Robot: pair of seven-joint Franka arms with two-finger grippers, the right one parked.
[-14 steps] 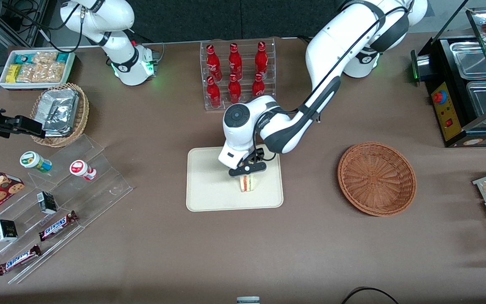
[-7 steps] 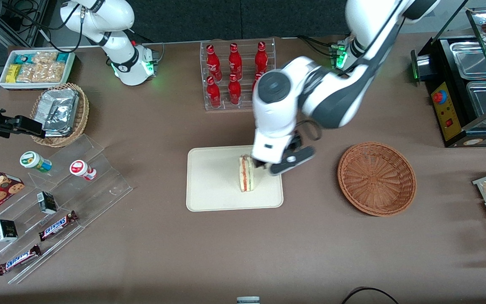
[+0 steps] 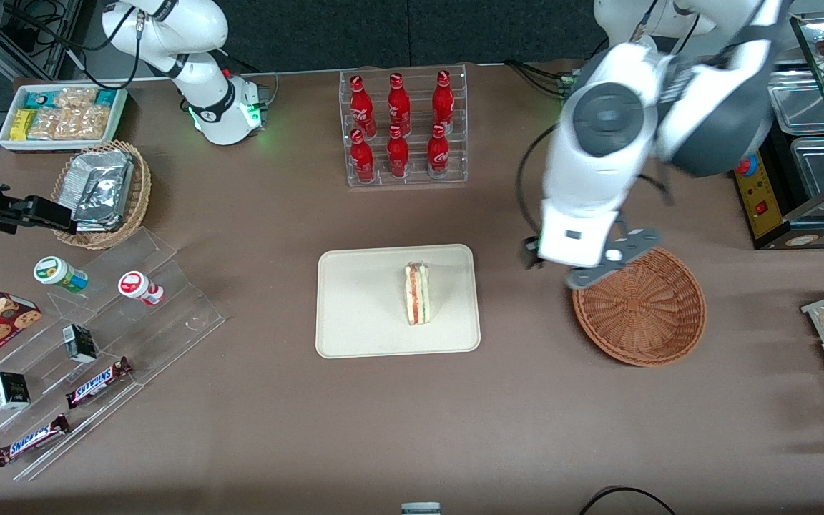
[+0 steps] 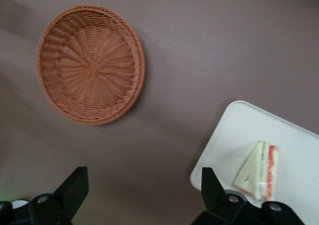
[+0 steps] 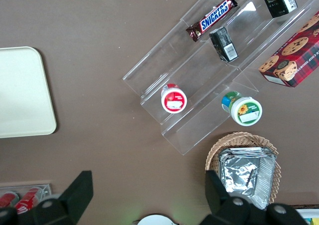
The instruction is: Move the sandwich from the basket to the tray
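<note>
Sandwich delivered; little left but pulling clear.
Sandwich [image 3: 417,293] resting on tray [image 3: 355,315] at frame centre; basket [image 3: 639,303] right of it, bare inside; end effector [image 3: 601,266] spread wide, holding nothing, above basket's upper-left rim.

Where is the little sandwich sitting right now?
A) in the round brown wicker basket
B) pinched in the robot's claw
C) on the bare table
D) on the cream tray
D: the sandwich rests on the tray; the basket holds nothing, and the gripper, open, hovers above the basket's rim.
</note>
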